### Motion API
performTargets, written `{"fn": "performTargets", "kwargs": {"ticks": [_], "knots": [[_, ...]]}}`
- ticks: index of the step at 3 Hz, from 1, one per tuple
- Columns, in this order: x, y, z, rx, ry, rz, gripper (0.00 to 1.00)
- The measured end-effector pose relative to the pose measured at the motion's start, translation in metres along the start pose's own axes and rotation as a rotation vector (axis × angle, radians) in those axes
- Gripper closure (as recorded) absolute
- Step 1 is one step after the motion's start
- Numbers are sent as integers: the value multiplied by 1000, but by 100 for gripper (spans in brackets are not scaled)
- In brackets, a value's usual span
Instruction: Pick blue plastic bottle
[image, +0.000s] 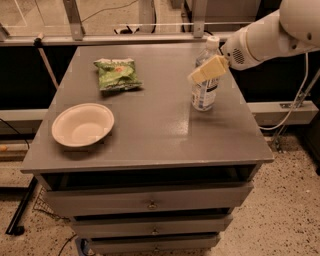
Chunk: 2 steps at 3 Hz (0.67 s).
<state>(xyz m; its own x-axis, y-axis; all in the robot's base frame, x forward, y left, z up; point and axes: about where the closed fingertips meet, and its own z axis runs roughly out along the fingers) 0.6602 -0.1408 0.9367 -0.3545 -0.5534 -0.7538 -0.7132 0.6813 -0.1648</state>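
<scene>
The blue plastic bottle (204, 96) stands upright on the right side of the grey table top (165, 135). It is clear, with a white cap and a white label with blue print. My gripper (207, 70), cream-coloured, reaches in from the right on a white arm (265, 35). It lies across the bottle's upper part, just below the neck, and covers part of it. The bottle's base rests on the table.
A white bowl (82, 125) sits at the front left of the table. A green snack bag (117, 74) lies at the back left. Drawers (150, 200) are under the table top. A metal rail (125, 37) runs behind the table, and a cable hangs at the right.
</scene>
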Motion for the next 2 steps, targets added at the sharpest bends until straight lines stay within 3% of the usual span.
{"fn": "performTargets", "kwargs": {"ticks": [2], "knots": [[-9, 14, -4, -14, 16, -12, 61]]}}
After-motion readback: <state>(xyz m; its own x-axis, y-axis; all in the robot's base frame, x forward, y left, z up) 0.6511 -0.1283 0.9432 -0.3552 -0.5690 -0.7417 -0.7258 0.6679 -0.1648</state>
